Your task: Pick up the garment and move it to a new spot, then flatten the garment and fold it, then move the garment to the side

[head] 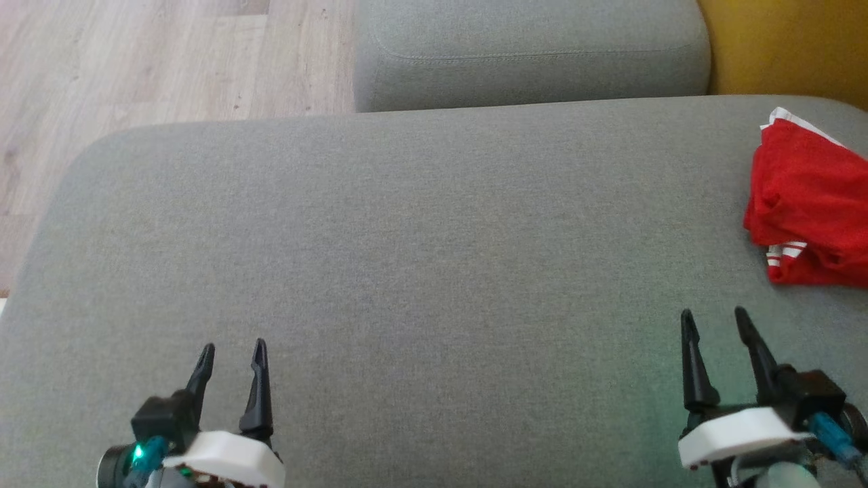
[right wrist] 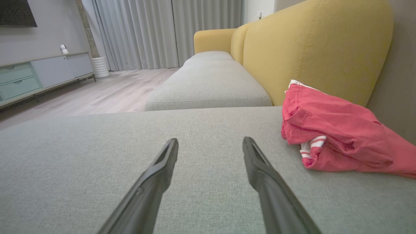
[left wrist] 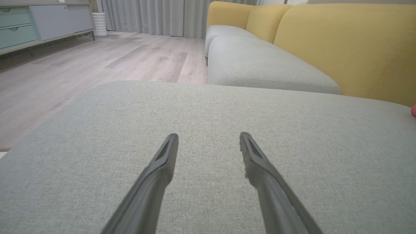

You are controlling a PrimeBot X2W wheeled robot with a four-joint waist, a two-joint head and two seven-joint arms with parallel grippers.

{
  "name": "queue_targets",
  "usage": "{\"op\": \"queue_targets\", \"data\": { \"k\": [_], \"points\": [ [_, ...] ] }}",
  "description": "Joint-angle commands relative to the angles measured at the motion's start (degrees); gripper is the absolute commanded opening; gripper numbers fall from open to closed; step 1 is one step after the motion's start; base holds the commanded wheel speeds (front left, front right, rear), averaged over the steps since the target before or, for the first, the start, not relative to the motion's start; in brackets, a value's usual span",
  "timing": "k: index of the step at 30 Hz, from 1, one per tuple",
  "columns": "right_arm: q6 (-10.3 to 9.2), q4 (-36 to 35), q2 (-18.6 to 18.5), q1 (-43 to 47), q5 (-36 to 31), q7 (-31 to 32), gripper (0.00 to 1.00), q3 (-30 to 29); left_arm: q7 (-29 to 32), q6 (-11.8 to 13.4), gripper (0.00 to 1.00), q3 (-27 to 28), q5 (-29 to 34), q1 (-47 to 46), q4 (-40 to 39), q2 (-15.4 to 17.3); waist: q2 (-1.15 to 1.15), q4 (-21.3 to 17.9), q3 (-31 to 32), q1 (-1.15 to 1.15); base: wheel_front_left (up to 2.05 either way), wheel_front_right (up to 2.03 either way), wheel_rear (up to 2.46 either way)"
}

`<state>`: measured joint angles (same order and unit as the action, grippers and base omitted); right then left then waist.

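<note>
A red garment (head: pixel 810 203) with white striped trim lies loosely folded at the right edge of the grey cushion (head: pixel 434 271), against the yellow backrest. The right wrist view shows the garment (right wrist: pixel 338 133) as a folded bundle ahead and to the right of the fingers. My right gripper (head: pixel 713 320) hovers open over the cushion, a short way in front of the garment and apart from it. At the lower left, my left gripper (head: pixel 232 350) is open too, holding nothing, far from the cloth. A sliver of red (left wrist: pixel 413 111) peeks in at the left wrist view's right edge.
A second grey seat cushion (head: pixel 529 54) lies beyond the one I work on. Wooden floor (head: pixel 135 61) drops off to the left. The yellow sofa back (right wrist: pixel 312 45) walls the right side. A low cabinet (right wrist: pixel 39 74) stands across the room.
</note>
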<state>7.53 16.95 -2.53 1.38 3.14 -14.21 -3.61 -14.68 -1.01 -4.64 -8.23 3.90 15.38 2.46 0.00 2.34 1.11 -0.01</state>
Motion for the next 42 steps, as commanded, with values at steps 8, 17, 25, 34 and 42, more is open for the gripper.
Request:
{"op": "queue_targets", "data": {
  "k": [8, 17, 25, 34, 42],
  "points": [
    [-0.04, -1.93, -0.35, -0.54, 1.19, -0.77, 1.00, 1.98, -0.32, 0.08, 1.00, 2.35, -0.26, -1.69, -1.98, 0.42, 0.00, -0.87, 0.27, 0.01, 0.00, 0.00, 0.00],
    [0.00, 1.38, 0.03, 0.77, 0.91, 0.08, 0.00, 0.93, 0.06, -0.55, 0.00, -0.12, -0.01, 0.57, 0.67, -0.09, 0.00, -1.34, 0.32, 0.01, 0.00, 0.00, 0.00],
    [0.00, 1.43, 0.01, -0.04, 6.46, 1.66, 0.00, 0.40, 1.71, -0.93, 0.00, 0.92, -5.26, -0.41, 0.91, -0.05, 0.00, -1.40, 0.22, 0.01, 0.00, 0.00, 0.00],
    [-0.01, 0.86, -0.02, -0.42, 12.88, 2.96, 0.00, 0.34, 3.03, -1.36, 0.00, 1.52, -11.38, -0.96, 0.52, -0.02, 0.00, -1.48, 0.10, 0.01, 0.00, 0.00, 0.00],
    [-0.01, 0.53, -0.04, -0.91, 18.53, 4.23, 0.00, 0.14, 4.33, -1.74, 0.00, 2.18, -16.77, -1.59, 0.32, 0.02, 0.00, -1.54, 0.00, 0.01, 0.00, 0.00, 0.00]
  ]
}}
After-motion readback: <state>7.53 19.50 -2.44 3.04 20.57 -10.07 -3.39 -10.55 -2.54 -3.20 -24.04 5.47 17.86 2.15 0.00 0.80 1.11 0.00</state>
